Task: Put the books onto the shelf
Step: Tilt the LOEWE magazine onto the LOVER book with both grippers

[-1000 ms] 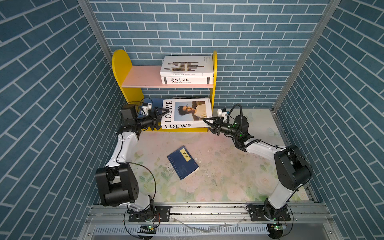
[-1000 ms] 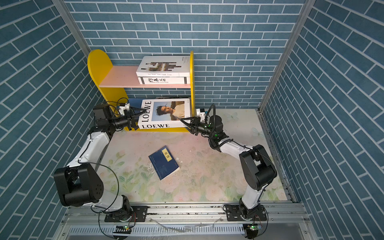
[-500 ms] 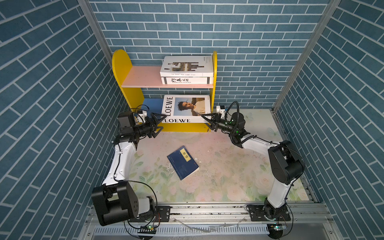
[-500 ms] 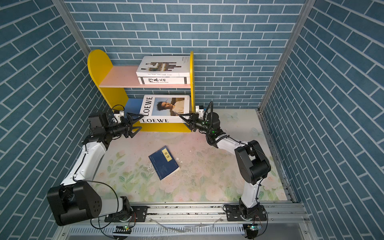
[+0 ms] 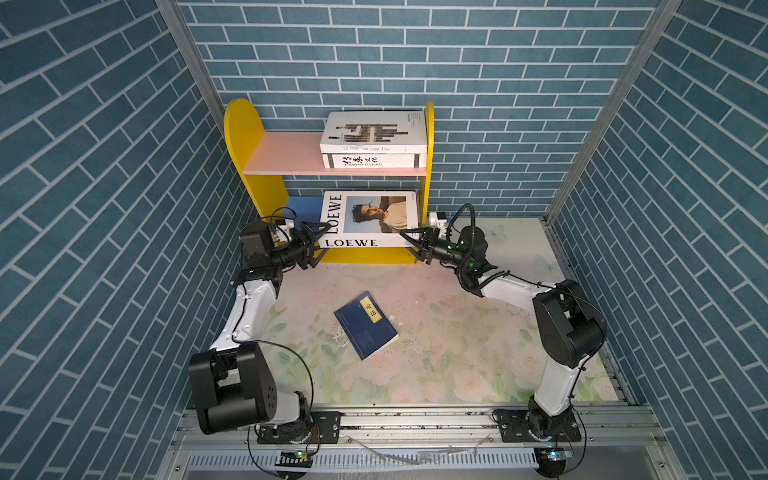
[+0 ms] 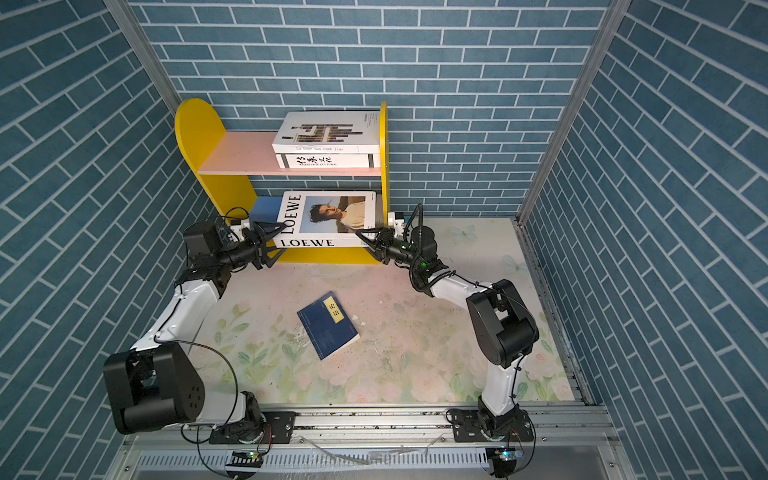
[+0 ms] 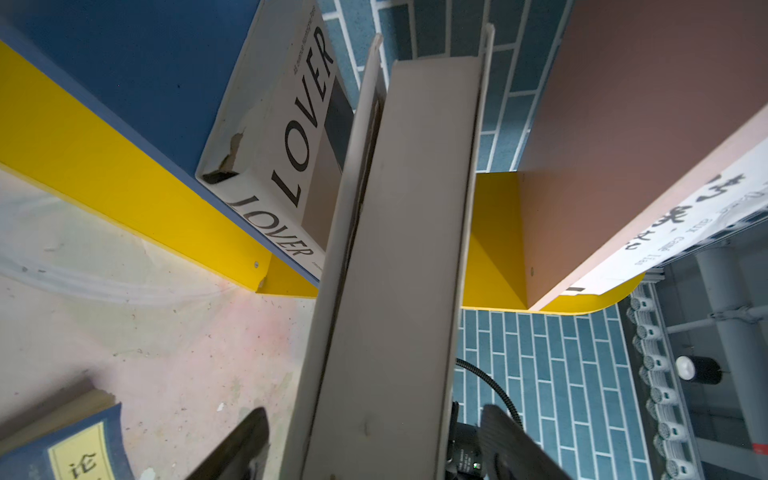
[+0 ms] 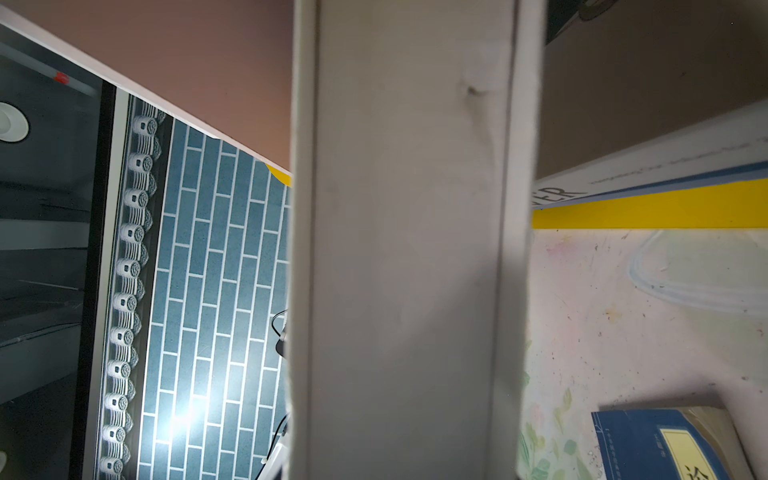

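The white LOEWE book (image 5: 370, 220) (image 6: 328, 218) lies in the lower tier of the shelf (image 5: 245, 137) above the LOVER book (image 7: 291, 137), its front edge sticking out. My right gripper (image 5: 409, 245) (image 6: 365, 243) is shut on its right front corner; the right wrist view shows only the book's edge (image 8: 407, 249). My left gripper (image 5: 322, 245) (image 7: 374, 440) stands open around the left front corner, with a gap beside each finger. Two white books (image 5: 374, 131) (image 5: 374, 161) are stacked on the pink board (image 5: 282, 153). The navy book (image 5: 365, 324) (image 6: 328, 324) lies on the mat.
The blue lower board (image 5: 301, 208) shows bare to the left of the LOEWE book. The shelf's right yellow panel (image 5: 429, 137) stands close beside my right gripper. Brick walls enclose the floral mat (image 5: 457, 332) on three sides.
The LOEWE book went deeper into the lower tier with my right gripper. My left gripper sank a little, still open around the book's left front corner.
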Robot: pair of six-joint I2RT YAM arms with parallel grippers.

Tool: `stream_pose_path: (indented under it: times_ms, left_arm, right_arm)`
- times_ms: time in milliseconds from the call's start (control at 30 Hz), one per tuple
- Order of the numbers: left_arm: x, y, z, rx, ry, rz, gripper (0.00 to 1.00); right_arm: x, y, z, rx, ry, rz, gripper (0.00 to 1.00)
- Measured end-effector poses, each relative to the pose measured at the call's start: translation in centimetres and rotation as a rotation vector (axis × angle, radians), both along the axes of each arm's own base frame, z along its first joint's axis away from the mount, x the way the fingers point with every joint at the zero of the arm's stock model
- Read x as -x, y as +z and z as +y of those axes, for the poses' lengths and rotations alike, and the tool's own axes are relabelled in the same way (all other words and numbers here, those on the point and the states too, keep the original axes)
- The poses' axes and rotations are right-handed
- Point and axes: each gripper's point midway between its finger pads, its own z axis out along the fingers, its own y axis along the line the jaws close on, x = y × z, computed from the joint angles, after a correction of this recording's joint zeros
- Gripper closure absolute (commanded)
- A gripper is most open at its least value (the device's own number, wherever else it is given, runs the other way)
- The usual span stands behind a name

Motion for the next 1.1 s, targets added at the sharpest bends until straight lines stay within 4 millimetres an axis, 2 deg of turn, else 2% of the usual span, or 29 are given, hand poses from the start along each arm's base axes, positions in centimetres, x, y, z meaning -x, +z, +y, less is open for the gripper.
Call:
stream_pose_path:
  times_ms: [333, 500, 700, 900, 1100]
  left_arm:
    - [-0.3, 1.3, -0.6, 0.024, -0.012, -0.044, 0.60]
    - [-1.1, 1.3, -0.4, 0.051, -0.002, -0.067, 0.65]
    - [-2.4, 0.7, -0.2, 0.094, 0.013, -0.082, 0.69]
    - [-5.6, -0.3, 0.3, 0.184, 0.038, -0.128, 0.73]
    - [-8.5, -1.4, 1.1, 0.297, 0.059, -0.155, 0.73]
  right_arm:
    - [-0.3, 0.7, 0.2, -0.025, -0.012, 0.011, 0.62]
    - [-0.9, 0.7, 0.5, -0.034, -0.016, 0.025, 0.62]
    - [-1.7, 0.6, 0.7, -0.036, -0.034, 0.022, 0.41]
    - [-1.8, 1.3, 0.8, -0.049, -0.045, 0.008, 0.22]
    - [-2.1, 0.8, 0.5, -0.040, -0.074, 0.020, 0.17]
